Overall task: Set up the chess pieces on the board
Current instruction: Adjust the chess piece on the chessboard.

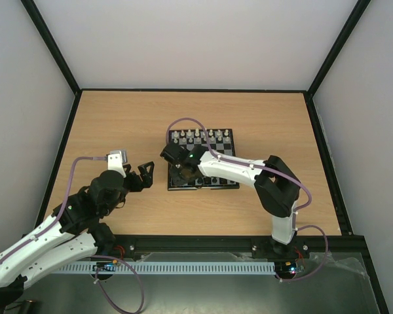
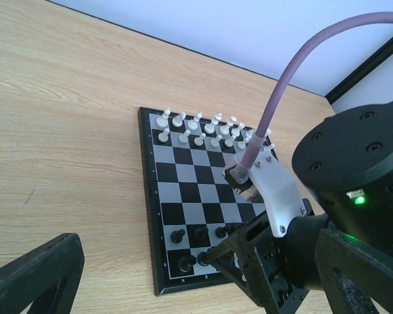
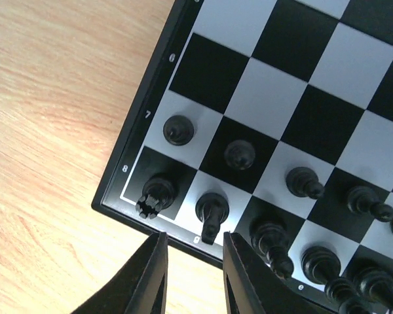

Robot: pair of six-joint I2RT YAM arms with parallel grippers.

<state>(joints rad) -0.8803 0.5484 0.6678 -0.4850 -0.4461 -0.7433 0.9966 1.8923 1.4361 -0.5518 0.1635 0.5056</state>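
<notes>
**Board**: small and square, with black and silvery-grey checks inside a thin black border that carries small white markings. It lies flat on the wooden table, near the middle and just ahead of the right arm.

**White pieces**: two full rows along the far edge of the board, all upright.

**Black pieces**: tiny, glossy and well narrower than a square. They stand in the two rows nearest the robot.
- Back row: a rook stands on the corner square, with a knight on the next one. More pieces run on to the right, crowded and hard to tell apart.
- Second row: pawns stand one to a square.

**Right gripper**: low over the near left corner of the board, fingers parted only narrowly. The gap shows just the board edge and the table. The knight stands just beyond the fingertips, and whether they touch it cannot be told.

**Left gripper**: spread wide and holding nothing, above bare table just left of the board.
</notes>
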